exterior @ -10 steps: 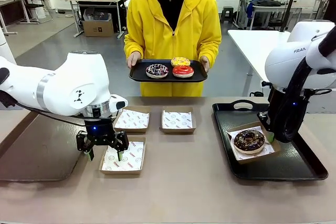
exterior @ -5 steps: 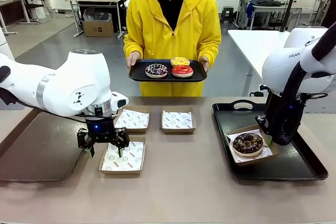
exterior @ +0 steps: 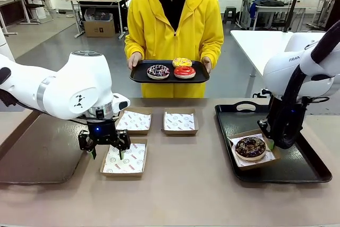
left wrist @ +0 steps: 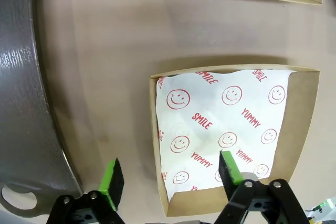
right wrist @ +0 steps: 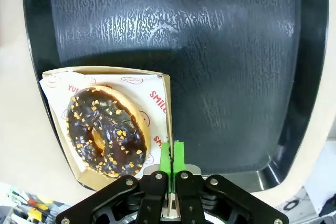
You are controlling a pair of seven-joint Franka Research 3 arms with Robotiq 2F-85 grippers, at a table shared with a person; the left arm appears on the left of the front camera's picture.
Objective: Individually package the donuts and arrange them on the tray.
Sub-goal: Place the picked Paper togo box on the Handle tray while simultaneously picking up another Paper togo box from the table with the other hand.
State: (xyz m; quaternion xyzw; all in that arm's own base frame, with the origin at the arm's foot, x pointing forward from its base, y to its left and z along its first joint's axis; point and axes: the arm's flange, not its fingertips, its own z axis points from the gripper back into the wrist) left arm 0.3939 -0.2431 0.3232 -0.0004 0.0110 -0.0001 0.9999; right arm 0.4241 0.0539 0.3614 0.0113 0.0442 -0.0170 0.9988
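Right wrist view: right tool [right wrist: 171, 157] pressed together, pinching wall of donut box [right wrist: 105, 72] holding chocolate sprinkled donut [right wrist: 122, 129] on black tray [right wrist: 226, 51]. Left tool [left wrist: 170, 174] spread over paper-lined box [left wrist: 303, 129] on tabletop [left wrist: 100, 77]. At far side, serving tray [exterior: 139, 76] carries other three donuts [exterior: 184, 72].

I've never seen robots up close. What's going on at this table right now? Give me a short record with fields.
Person: holds a serving tray carrying three donuts
Table tray: holds a chocolate donut in its box
Right gripper: pads pinched on that box's wall
Left gripper: open, fingers either side of an empty box wall
Spare boxes: two, empty, farther back on the table
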